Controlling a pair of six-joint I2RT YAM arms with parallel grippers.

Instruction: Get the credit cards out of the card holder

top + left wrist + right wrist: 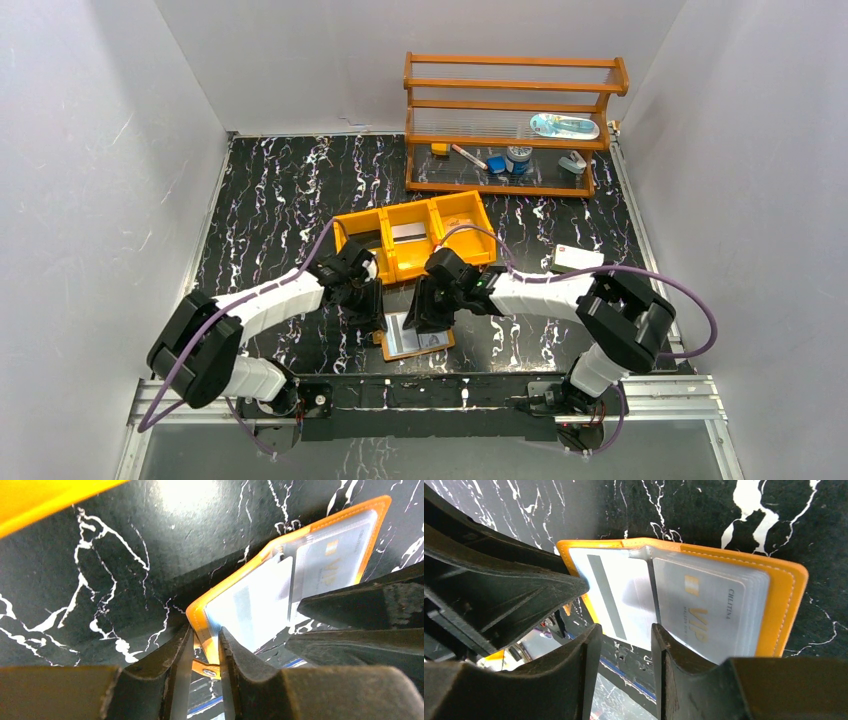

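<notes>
With the open card holder (pixel 416 338) flat on the counter (pixel 280 200) at lower centre, my left claw (pixel 205 632) is closing on its orange edge while my right claw (pixel 623 630), half-open, straddles the striped card (pixel 609 592) at its near end.

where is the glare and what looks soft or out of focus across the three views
Left wrist: a white glare patch on the table at top centre, and the left gripper looms dark and soft up close. Right wrist: the card holder is sharp, its stitching crisp, with a pale sheen on its clear pockets. Top external: even light, nothing blown out, everything in focus.
</notes>
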